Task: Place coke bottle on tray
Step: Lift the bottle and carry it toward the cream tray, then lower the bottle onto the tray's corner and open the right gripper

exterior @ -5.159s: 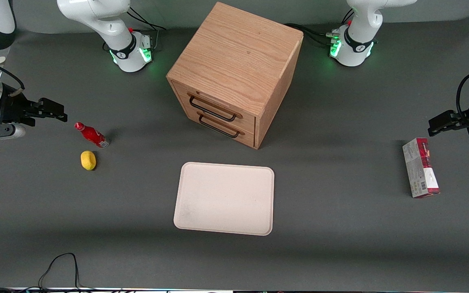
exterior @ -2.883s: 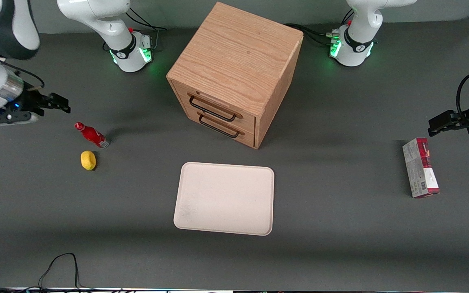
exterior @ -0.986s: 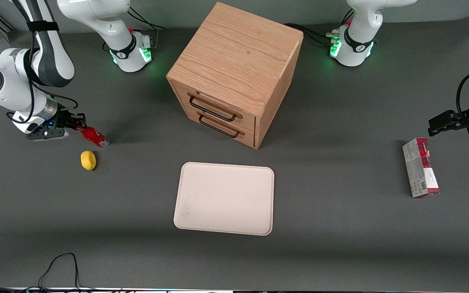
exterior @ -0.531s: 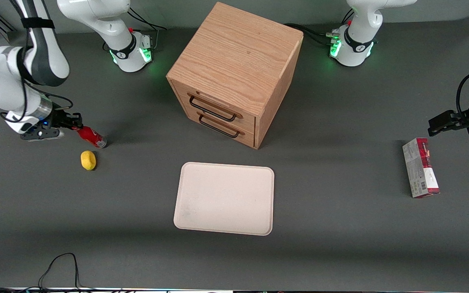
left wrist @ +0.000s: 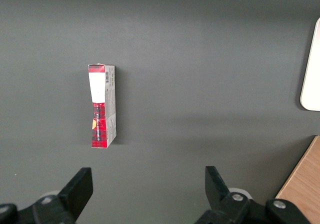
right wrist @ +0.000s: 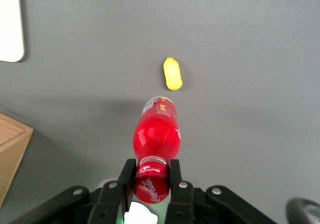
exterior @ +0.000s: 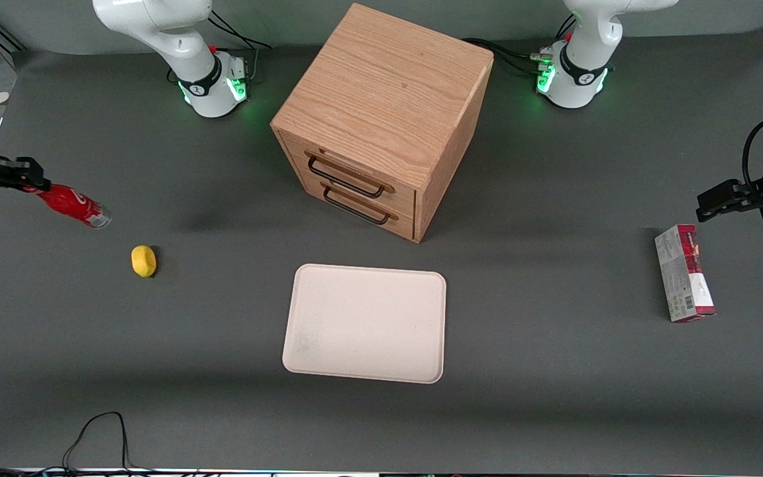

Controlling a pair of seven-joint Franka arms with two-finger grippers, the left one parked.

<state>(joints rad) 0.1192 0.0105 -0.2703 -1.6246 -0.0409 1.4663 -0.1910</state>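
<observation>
Gripping the coke bottle (exterior: 71, 205) by its cap, our gripper (exterior: 26, 183) is holding it aloft at the working arm's end, and we're yet to reach the tray (exterior: 365, 322).

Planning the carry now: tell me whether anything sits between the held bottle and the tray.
Nothing visible does. The gripper holds the bottle by its cap above the table; the lemon lies nearest that path, just beside it, clear of the tray.

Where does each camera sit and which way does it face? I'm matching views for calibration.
Front view: high, facing the arms across the table; the tool holds the coke bottle aloft.
Right wrist view: on the working arm, looking down; tool clamps the cap.
Left wrist view: on the parked arm, above the carton.
All three show the tray.
</observation>
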